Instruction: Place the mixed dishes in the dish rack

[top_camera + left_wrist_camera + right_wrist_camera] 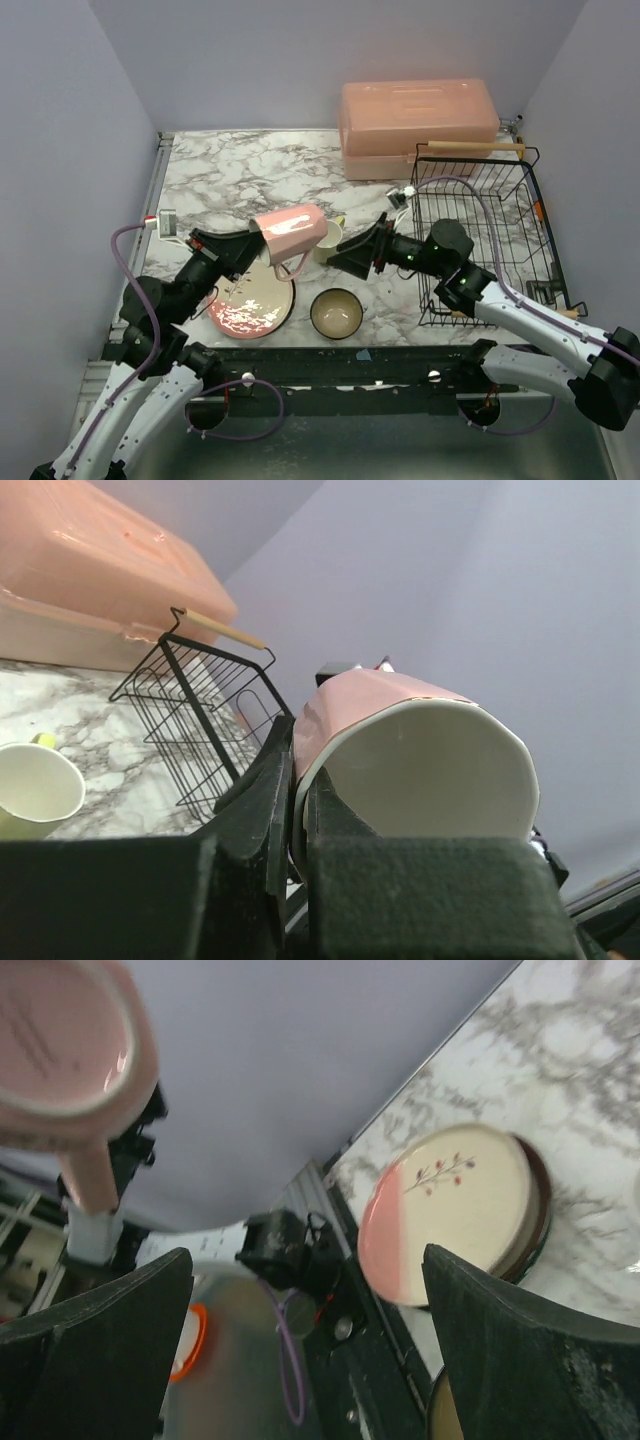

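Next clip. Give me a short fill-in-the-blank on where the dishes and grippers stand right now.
The left gripper is ____ on the small pink cup.
The right gripper has its jaws ____.
The floral plate lies ____ the dark-rimmed plate.
The dish rack holds ____ dishes.
Missing words: shut; open; on; no.

**Pink Box Sitting on a Marbled Top**

A salmon-pink lidded plastic box (pixel 418 125) is sitting at the upper right of the overhead frame. It is resting on the white-and-grey marbled tabletop (pixel 230 175), close against the pale lavender back wall (pixel 300 50). A small blue scrap (pixel 362 354) is lying at the tabletop's lower edge, near the frame's centre.
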Available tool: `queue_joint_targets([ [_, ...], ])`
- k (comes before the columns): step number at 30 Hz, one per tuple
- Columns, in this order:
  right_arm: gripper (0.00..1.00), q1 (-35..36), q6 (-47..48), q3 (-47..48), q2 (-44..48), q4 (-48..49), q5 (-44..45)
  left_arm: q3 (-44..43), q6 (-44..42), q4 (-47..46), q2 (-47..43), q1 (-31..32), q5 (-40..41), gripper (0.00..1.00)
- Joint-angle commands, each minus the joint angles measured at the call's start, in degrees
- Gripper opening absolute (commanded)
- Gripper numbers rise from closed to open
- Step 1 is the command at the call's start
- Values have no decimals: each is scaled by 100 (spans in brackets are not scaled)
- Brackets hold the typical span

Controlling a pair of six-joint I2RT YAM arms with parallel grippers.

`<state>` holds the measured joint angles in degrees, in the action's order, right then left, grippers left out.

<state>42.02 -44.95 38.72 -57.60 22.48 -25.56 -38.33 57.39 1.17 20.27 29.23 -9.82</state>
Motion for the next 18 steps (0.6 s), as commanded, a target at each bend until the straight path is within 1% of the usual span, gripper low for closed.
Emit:
queue_joint_targets([
  [1, 100, 587, 345, 268, -85, 398, -890, 191, 869, -1817, 309, -32, 217, 0],
  [3, 100, 688, 178, 256, -113, 877, -1142, 296, 1067, -2268, 468, -32, 104, 0],
  [5, 100, 694, -296, 166, -211, 1581, -1215, 375, 1126, -2624, 593, -32, 6, 0],
  [9, 99, 696, -1460, -121, -573, 3115, -860, 380, 1213, -2828, 921, -32, -277, 0],
  [10, 99, 694, -1597, -150, -701, 3424, -741, 414, 1245, -2929, 989, -34, -372, 0],
  [12, 95, 698, -1774, -119, -910, 3662, -608, 512, 1318, -3156, 1111, -32, -461, 0],
  [13, 91, 694, -1812, -76, -995, 3675, -555, 552, 1374, -3241, 1165, -32, -453, 0],
  [15, 88, 702, -1804, -10, -1093, 3686, -480, 643, 1510, -3397, 1288, -32, -517, 0],
  [18, 81, 709, -1881, 19, -1193, 3706, -308, 742, 1632, -3754, 1548, -32, -811, 0],
])
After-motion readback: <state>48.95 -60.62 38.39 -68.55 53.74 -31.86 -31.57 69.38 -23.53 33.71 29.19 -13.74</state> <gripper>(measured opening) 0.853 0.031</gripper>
